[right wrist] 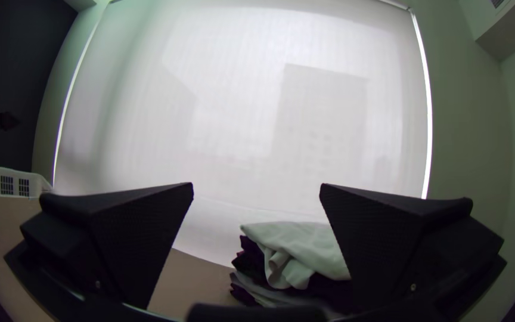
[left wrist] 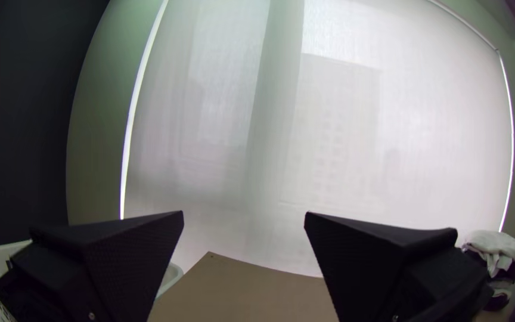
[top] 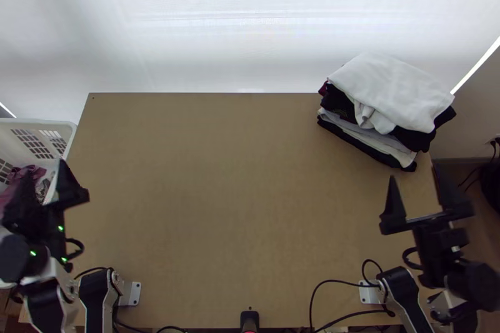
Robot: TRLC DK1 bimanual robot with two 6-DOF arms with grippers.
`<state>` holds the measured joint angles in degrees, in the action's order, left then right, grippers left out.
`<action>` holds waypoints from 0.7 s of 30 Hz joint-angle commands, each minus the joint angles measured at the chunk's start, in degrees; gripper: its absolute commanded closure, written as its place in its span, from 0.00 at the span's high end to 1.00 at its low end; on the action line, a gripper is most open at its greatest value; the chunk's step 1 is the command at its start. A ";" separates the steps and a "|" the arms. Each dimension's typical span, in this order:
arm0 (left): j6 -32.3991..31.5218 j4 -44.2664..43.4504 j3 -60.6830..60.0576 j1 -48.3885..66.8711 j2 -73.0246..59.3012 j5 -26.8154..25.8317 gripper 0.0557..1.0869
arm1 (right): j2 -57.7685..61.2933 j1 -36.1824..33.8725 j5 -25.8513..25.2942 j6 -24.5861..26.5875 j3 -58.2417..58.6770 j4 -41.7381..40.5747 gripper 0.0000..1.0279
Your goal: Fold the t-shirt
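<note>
The left pincer (top: pixel 45 166) is wide open, with nothing between its two sides. Right by it is a white basket (top: pixel 62 124) with some bunched-up purple cloth (top: pixel 40 172) inside. The right pincer (top: pixel 415 172) is wide open and holds nothing too. Just past its tips, on the worktop (top: pixel 219 208), sits a pile of clothes (top: pixel 369 139). A white cloth (top: pixel 394 92) lies folded on top, one bit drooping. I can't tell which is the t-shirt.
</note>
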<state>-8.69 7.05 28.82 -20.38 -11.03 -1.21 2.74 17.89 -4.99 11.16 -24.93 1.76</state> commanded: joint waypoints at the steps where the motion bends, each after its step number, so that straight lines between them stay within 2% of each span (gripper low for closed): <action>1: 1.13 0.69 -5.35 -0.54 5.67 0.33 0.96 | -3.01 -0.49 -0.98 -1.84 5.86 2.20 0.96; 7: 1.13 3.06 -13.96 -0.80 11.03 0.33 0.96 | -3.09 -2.16 -1.16 -12.30 18.34 -2.99 0.96; 10: 0.87 2.97 -16.51 -0.98 11.03 0.33 0.96 | -3.09 -0.93 -1.16 -14.41 21.94 -2.99 0.96; 13: 1.13 2.53 -19.85 -1.06 11.11 0.33 0.96 | -2.74 -1.10 -1.07 -14.50 23.61 -1.06 0.96; 21: 2.45 1.30 -25.83 -2.47 10.59 0.33 0.96 | -2.74 -10.42 -1.07 -14.06 23.61 -1.23 0.96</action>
<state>-7.38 8.86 5.41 -22.04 -0.49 -0.99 0.19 9.15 -5.61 -1.96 -1.85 1.28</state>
